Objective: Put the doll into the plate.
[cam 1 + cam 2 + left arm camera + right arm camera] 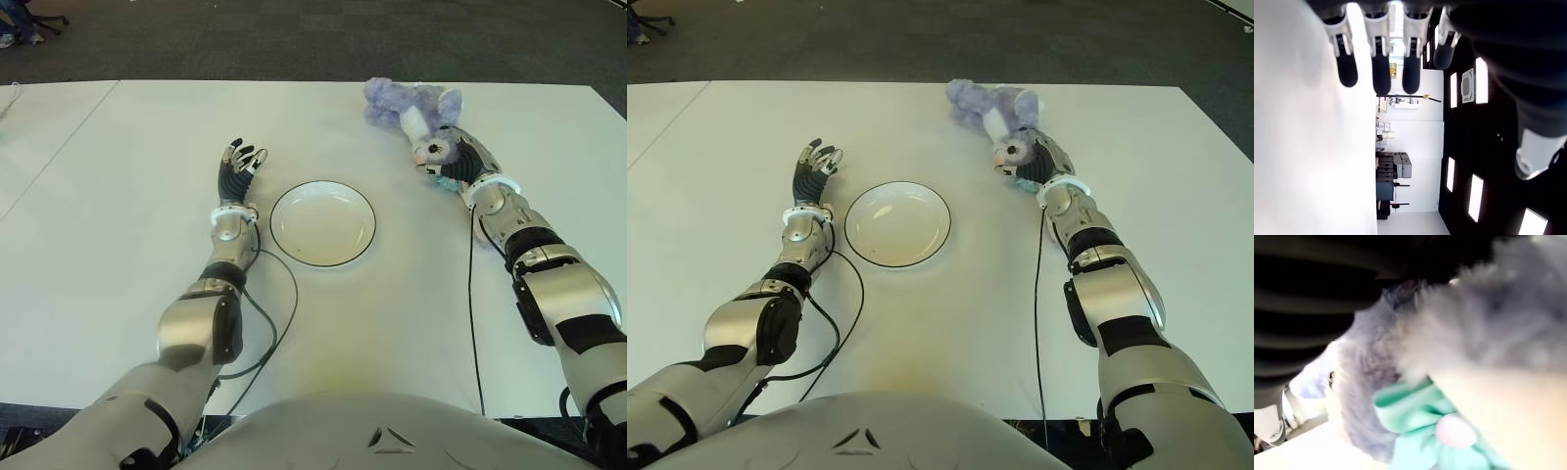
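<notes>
Nearest, the robot's grey torso fills the foreground, both arms reaching out over the white table [118, 323]. Between them sits the empty white plate [322, 223]. Just left of it, the left hand [238, 168] shows idle, fingers loosely spread and holding nothing. Farther off to the right, the right hand [458, 160] appears open against the lilac plush doll [416, 117], probably about to grip it for lifting.

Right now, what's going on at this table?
The right hand is open at the purple plush doll at the far right of the white table. The white plate sits empty in the middle. The left hand shows just left of the plate, fingers open, holding nothing.
</notes>
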